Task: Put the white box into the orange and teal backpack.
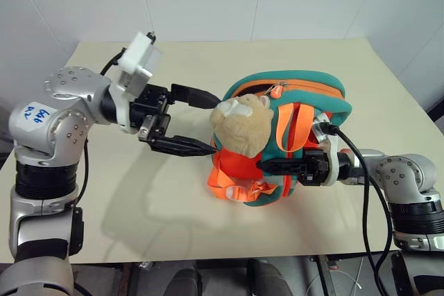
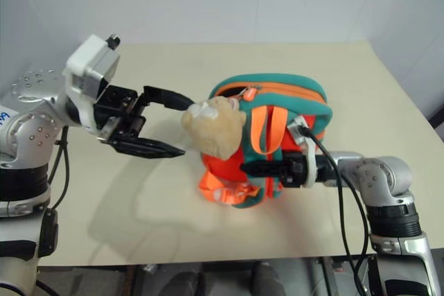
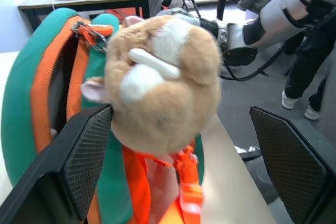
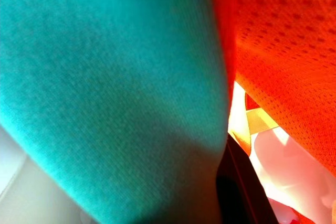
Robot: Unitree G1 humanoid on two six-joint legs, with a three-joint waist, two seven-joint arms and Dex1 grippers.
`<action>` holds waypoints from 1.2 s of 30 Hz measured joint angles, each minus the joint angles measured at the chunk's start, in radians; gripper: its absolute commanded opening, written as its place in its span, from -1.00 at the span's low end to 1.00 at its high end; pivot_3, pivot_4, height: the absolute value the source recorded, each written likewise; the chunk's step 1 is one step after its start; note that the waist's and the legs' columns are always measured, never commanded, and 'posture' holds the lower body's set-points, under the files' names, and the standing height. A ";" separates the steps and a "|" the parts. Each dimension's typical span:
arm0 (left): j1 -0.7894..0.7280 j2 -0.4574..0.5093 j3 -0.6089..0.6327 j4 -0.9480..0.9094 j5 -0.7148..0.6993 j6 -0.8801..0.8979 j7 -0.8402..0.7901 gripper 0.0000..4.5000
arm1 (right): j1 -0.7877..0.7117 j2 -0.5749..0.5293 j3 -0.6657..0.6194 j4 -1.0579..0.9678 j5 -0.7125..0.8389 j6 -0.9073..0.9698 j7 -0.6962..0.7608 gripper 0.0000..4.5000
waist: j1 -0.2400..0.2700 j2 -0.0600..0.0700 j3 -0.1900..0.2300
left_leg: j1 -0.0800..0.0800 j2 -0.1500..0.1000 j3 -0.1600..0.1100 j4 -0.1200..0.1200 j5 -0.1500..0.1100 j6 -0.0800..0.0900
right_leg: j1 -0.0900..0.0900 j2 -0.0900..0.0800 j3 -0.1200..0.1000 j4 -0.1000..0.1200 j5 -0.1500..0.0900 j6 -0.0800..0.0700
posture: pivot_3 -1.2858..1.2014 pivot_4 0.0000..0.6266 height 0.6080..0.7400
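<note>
Left gripper (image 1: pixel 202 121) sat just left of the tan plush toy (image 1: pixel 241 124), its 2 fingers spread wide and holding nothing. Orange and teal backpack (image 1: pixel 305 88) stood upright mid-table (image 1: pixel 139 192), zipper open on top, toy hanging on its front. Right gripper (image 1: pixel 267 166) was pinched nearly closed on the backpack's lower edge; white box wasn't visible.

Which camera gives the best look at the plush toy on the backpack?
The left wrist view: the plush toy sits close and central between the open left gripper fingers. Both eye views show it smaller, from above. The right wrist view shows backpack fabric.
</note>
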 measured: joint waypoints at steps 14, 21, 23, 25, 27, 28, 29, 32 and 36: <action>-0.038 -0.120 -0.080 0.004 0.022 -0.044 0.088 0.47 | 0.006 0.018 -0.005 -0.001 0.000 -0.006 -0.010 -0.76 | 0.000 0.000 0.000 | 0.000 0.000 0.000 0.000 0.000 0.000 | 0.000 0.000 0.000 -0.001 0.000 0.000 | 0.03 -0.52 1.00; -0.052 -0.105 -0.081 0.029 0.034 -0.069 0.097 -0.39 | 0.009 0.028 -0.007 -0.004 0.001 -0.006 -0.020 -0.76 | 0.000 0.000 0.000 | 0.000 0.000 0.000 0.000 0.000 -0.001 | 0.000 0.000 0.000 -0.001 0.000 0.000 | 0.03 -0.52 1.00; -0.052 -0.093 -0.081 0.043 0.041 -0.083 0.096 -0.55 | 0.009 0.031 -0.007 -0.005 0.001 -0.006 -0.024 -0.76 | 0.000 0.000 0.000 | 0.000 0.000 0.000 0.000 0.000 -0.001 | 0.000 0.000 0.000 -0.001 0.000 0.000 | 0.03 -0.52 1.00; -0.056 -0.074 -0.081 0.057 0.051 -0.102 0.090 -0.65 | 0.009 0.035 -0.007 -0.006 0.001 -0.005 -0.029 -0.76 | 0.000 0.000 0.000 | 0.000 0.000 0.000 0.000 0.000 -0.001 | 0.000 0.000 0.000 -0.001 0.000 0.000 | 0.03 -0.52 1.00; -0.068 -0.044 -0.079 0.091 0.061 -0.120 0.072 -0.67 | 0.009 0.037 -0.007 -0.008 0.002 -0.005 -0.031 -0.76 | -0.001 0.000 0.000 | 0.000 0.000 0.000 0.000 0.000 -0.001 | 0.000 0.000 0.000 -0.001 0.000 0.000 | 0.03 -0.52 1.00; -0.072 -0.028 -0.079 0.108 0.063 -0.128 0.060 -0.67 | 0.009 0.037 -0.007 -0.008 0.002 -0.005 -0.031 -0.76 | -0.001 0.000 0.000 | 0.000 0.000 0.000 -0.001 0.000 -0.001 | 0.000 0.000 0.000 -0.001 0.000 0.000 | 0.03 -0.52 1.00; -0.081 -0.006 -0.079 0.135 0.067 -0.137 0.040 -0.67 | 0.009 0.037 -0.007 -0.009 0.003 -0.005 -0.032 -0.76 | -0.001 0.000 0.000 | 0.000 0.000 0.000 -0.001 0.000 -0.001 | 0.000 0.000 0.000 -0.001 0.000 0.000 | 0.03 -0.52 1.00; -0.112 0.059 -0.078 0.227 0.085 -0.160 -0.029 -0.67 | 0.009 0.039 -0.007 -0.010 0.006 -0.005 -0.033 -0.76 | -0.001 0.000 0.000 | 0.000 0.000 0.000 -0.001 0.000 0.000 | 0.000 0.001 0.000 -0.001 0.000 0.000 | 0.03 -0.52 1.00; -0.146 0.116 -0.078 0.365 0.134 -0.206 -0.102 -0.67 | 0.016 0.040 -0.008 -0.013 0.011 -0.004 -0.039 -0.76 | 0.000 0.000 0.000 | 0.000 0.000 0.000 -0.001 0.000 0.000 | 0.000 0.001 0.000 -0.001 0.000 0.000 | 0.03 -0.52 1.00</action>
